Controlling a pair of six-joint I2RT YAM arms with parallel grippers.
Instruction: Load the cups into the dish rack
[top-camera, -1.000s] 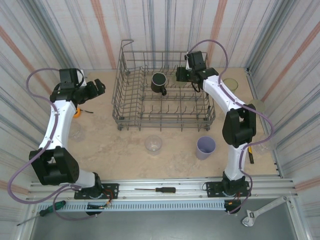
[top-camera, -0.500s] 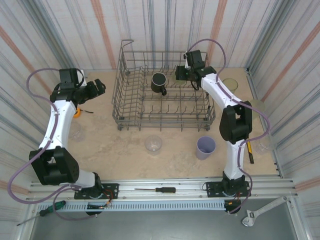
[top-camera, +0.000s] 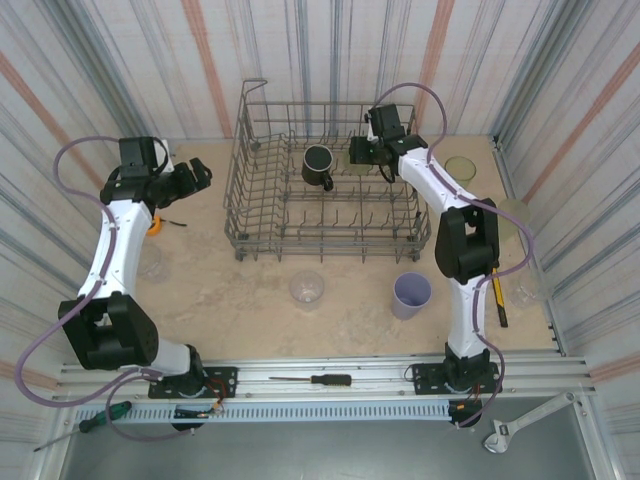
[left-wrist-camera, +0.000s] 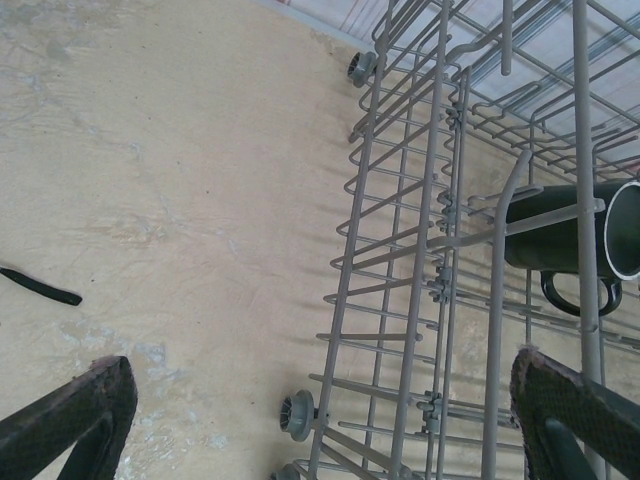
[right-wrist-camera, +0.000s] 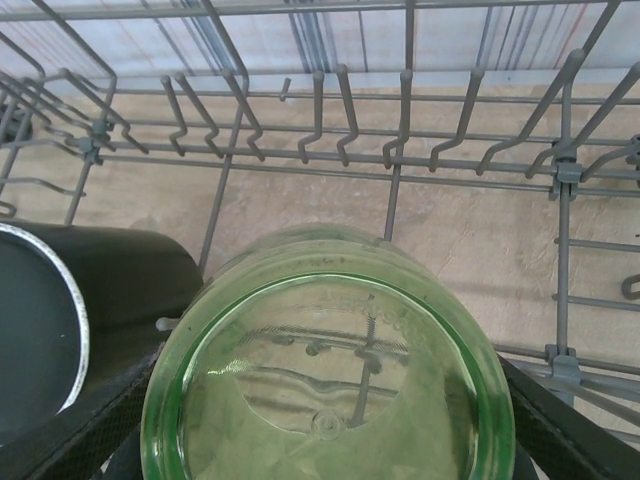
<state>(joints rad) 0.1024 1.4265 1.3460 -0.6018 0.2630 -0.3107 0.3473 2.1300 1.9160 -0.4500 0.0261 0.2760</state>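
Raised lettering on the base of the translucent olive-green tumbler (right-wrist-camera: 330, 390) is too faint to read. The right gripper (top-camera: 362, 155) pinches that tumbler inside the grey wire dish rack (top-camera: 330, 243), upper centre, just right of the black handled mug (top-camera: 319, 165). The left gripper (top-camera: 192, 178) hangs spread and empty, left of the rack. A clear plastic cup (top-camera: 307, 288) and a lavender cup (top-camera: 411, 294) stand below it.

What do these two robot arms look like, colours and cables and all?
Both the left arm and right arm have white shells between chunky black joints. A thin lavender cable loops loosely alongside each. The left gripper and right gripper are black, each with two fingers whose inner pads look dark and rough-textured.
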